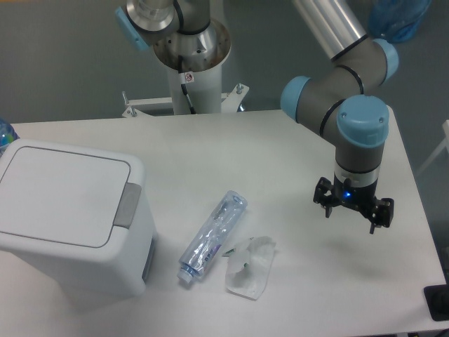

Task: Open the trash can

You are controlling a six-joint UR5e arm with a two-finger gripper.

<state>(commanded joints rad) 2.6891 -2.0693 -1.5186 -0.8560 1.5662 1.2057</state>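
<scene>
**benchrat:** Crumpled clear wrapper [250, 267] sat closest to the lens, bottom middle, but start from the gripper [353, 209] anyway. It hung over the right side of the table [280, 140], fingers pointing down, jaws apart with nothing between them. Nearest things to it were that wrapper and the crushed clear bottle [212, 236] lying beside it; whether those two touched, I couldn't tell. Well off to the left stood the trash can [70, 217], lid down flat, grey latch tab [128, 205] on the lid edge facing the bottle.

**torque_tom:** So nowhere near it. How'd you reckon it would handle?

**benchrat:** Guessing from looks only: stiff white plastic shell, smooth and probably slippery, likely light if empty. I wouldn't have pinched the body, too wide for those fingers. That tab looked like the spot, press straight down on it with one fingertip or closed jaws.

**torque_tom:** Risk?

**benchrat:** A sideways shove might have slid the whole bin along the table instead of popping the lid. Nothing braced it that I could see.
</scene>
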